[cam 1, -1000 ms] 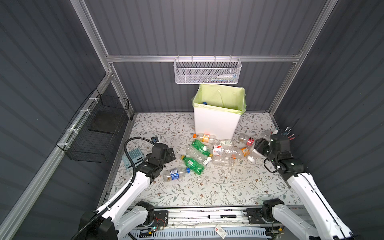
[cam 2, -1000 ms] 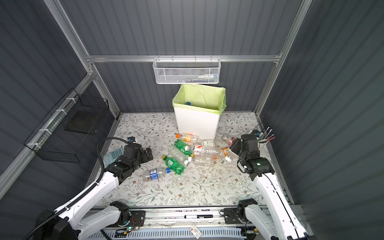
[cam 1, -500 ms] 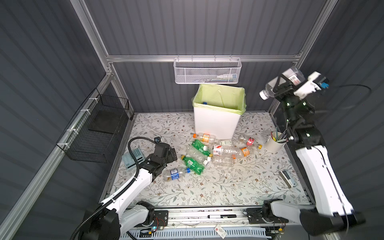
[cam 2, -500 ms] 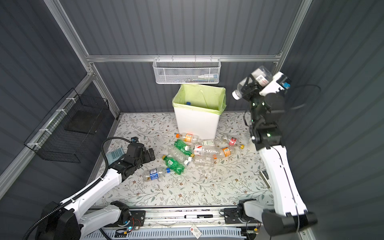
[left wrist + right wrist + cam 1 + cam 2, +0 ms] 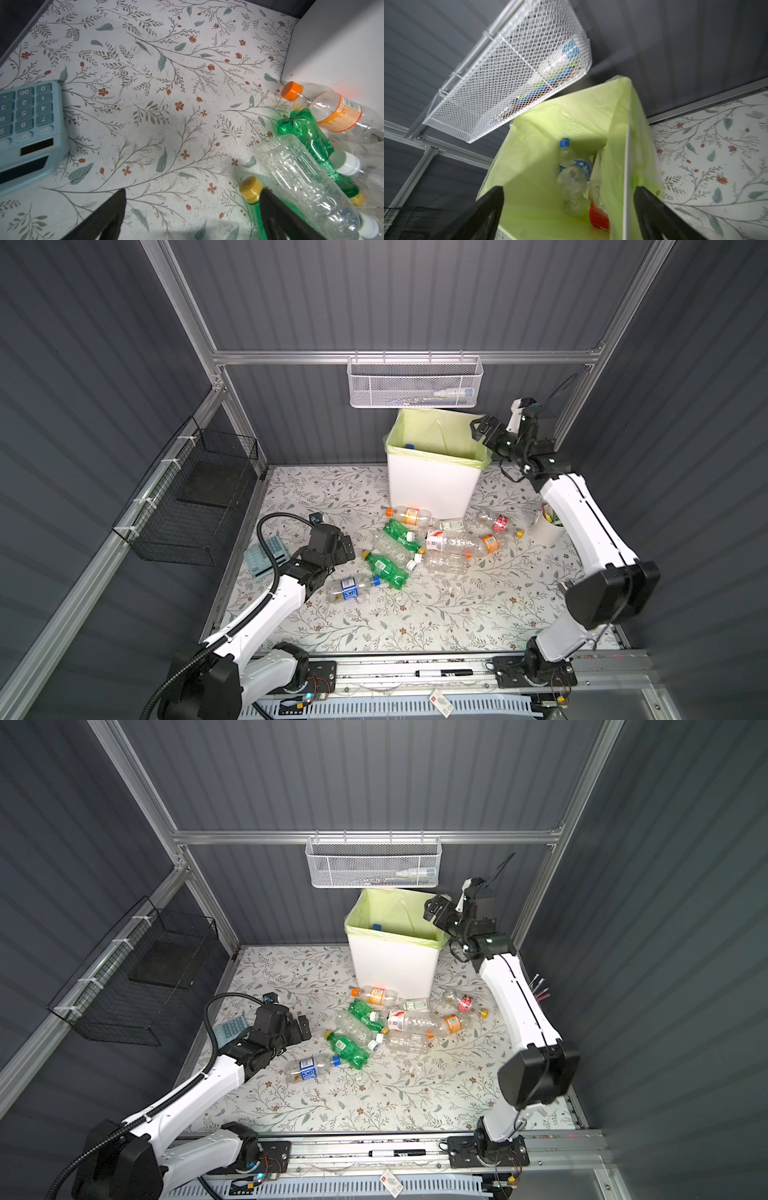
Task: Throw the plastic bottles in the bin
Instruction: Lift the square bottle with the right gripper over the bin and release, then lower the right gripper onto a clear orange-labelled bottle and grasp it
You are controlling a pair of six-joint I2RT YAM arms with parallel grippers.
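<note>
Floral worktop (image 5: 374, 622), grey booth; plastic bottles (image 5: 453, 545) heaped at 6 o'clock of the bin (image 5: 432, 485). My right hand (image 5: 484, 432) spread, empty over its rim; left hand (image 5: 345, 548) spread at heap's 9 o'clock. Likely light, slick, crushable: I'd pinch mid-body.

The only print I can read stands on the pale blue calculator (image 5: 31, 135) seen from my left wrist. Its keys, upside down to that camera, bear 0, 00, 1, 2, 4, 5, 7 and 8. The 3, 6 and 9 are cut by the frame's edge, and M+ and M- sit in the row next to the dark display. The orange-labelled bottle (image 5: 340, 116) carries white print too small to read. The blue-labelled bottle (image 5: 349, 588), seen in both top views, is just as illegible.
</note>
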